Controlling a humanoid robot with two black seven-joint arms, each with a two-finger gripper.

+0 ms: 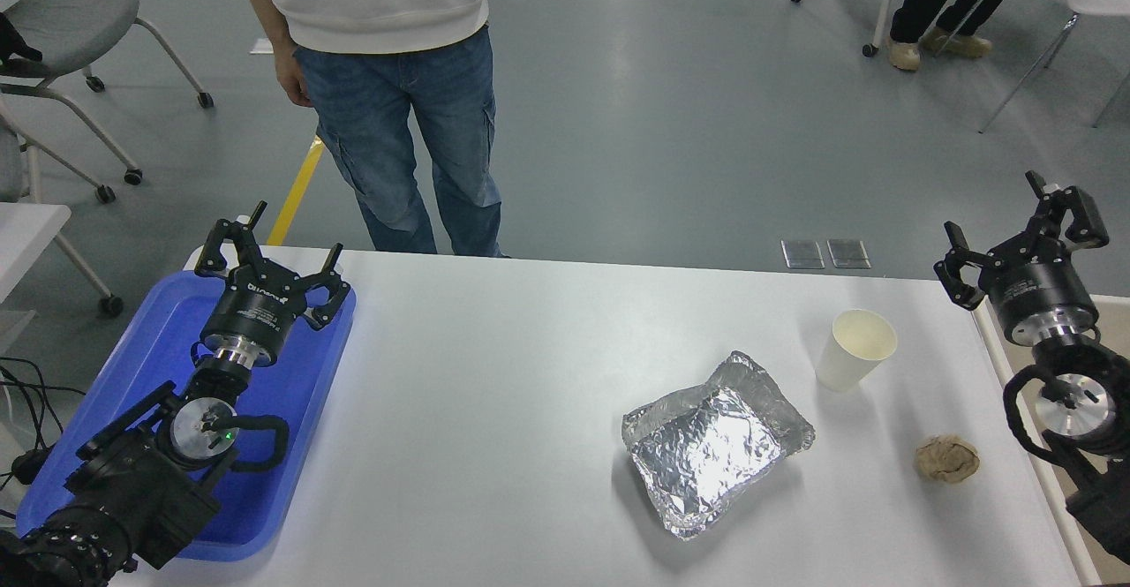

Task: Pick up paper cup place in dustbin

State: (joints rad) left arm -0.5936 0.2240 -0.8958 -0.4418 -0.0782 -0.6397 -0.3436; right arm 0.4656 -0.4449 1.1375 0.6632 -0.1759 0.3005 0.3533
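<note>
White table (494,375) spanning the view, dustbin's pale rim (1024,410) just visible along its right edge. Parked at left over the blue tray (291,393): left claw (265,247), fingers spread, empty. At far right: right claw (1015,225), spread wide, holding nothing. Paper cup (855,349) upright, left of and slightly nearer than that claw, apart from it. Best approached from the side, closing gently around mid-wall without crushing or tipping, clear of foil tray (715,446) and brown paper ball (946,458).
</note>
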